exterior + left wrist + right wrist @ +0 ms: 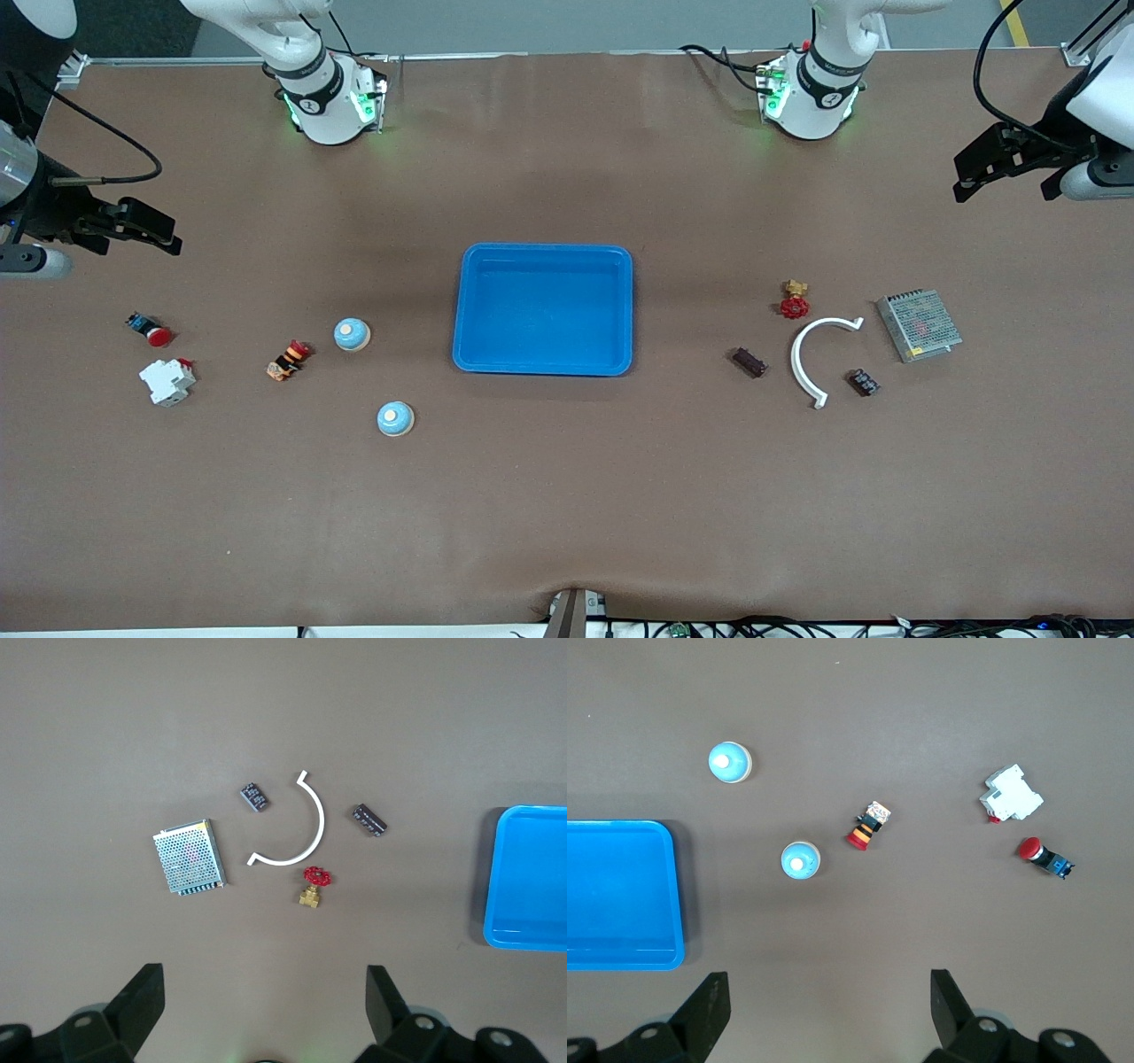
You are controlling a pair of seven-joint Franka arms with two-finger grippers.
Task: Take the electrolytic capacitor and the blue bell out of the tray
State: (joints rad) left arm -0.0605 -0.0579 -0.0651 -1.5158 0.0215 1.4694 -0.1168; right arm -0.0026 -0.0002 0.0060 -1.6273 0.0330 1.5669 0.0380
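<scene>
Capacitor and bell parts lie on the brown table (567,496), around a blue tray (542,309) at its centre, which holds nothing. Taking the front view as a clock face centred on that tray, the right arm's things sit toward 9 o'clock and the left arm's toward 3 o'clock.

Both arms wait high over their ends of the table. The left gripper (264,1010) hangs over bare table at about 2 o'clock, its fingers spread wide and holding nothing. The right gripper (827,1010) hangs over bare table at about 10 o'clock, its fingers likewise wide apart and holding nothing.

At 3 o'clock, farthest out, is a perforated metal power supply (919,325). Nearer the tray lies a white curved bracket (811,354), with a red-handled brass valve (795,299) just off its upper end. 2 dark capacitors flank the bracket: capacitor 1 (749,361) on its tray side, capacitor 2 (864,382) toward the left arm's end.

At 9 o'clock, farthest out, is a white circuit breaker (167,381), with a red push button (149,329) near it, farther from the camera. An orange-and-red switch (289,360) lies between the breaker and 2 blue bells: bell 1 (352,334) farther from the camera, bell 2 (395,418) at about 8 o'clock, nearer the camera.
</scene>
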